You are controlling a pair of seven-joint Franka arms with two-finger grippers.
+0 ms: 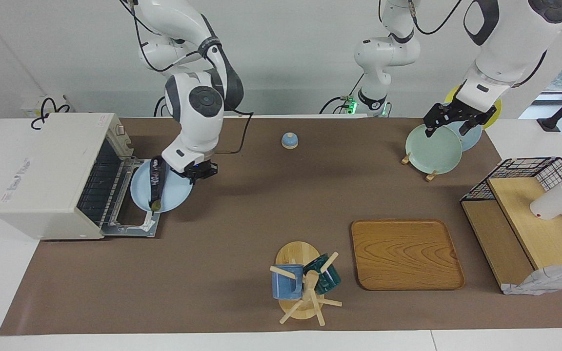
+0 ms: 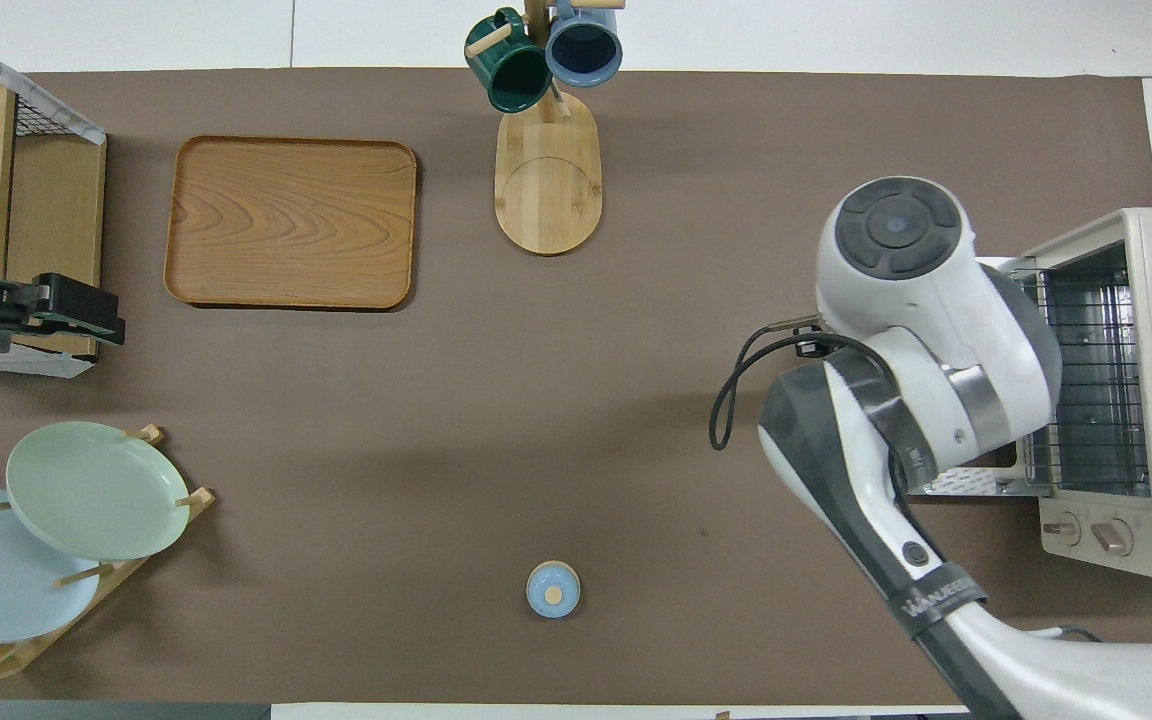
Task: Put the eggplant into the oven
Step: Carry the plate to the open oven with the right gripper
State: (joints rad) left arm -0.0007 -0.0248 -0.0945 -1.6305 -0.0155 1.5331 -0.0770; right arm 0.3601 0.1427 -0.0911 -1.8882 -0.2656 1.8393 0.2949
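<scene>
Facing view: the right gripper (image 1: 198,174), fingers pinched on a light blue plate (image 1: 173,192) bearing the eggplant (image 1: 155,181), holds it over the oven (image 1: 51,170)'s open door. The left gripper (image 1: 451,123) waits, fingers wide, beside the wooden shelf.

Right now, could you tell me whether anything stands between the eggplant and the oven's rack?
Nothing visible does. The oven door lies flat open, and the right hand, shut on a plate's rim, holds it with the eggplant over that door, right at the open rack.
</scene>
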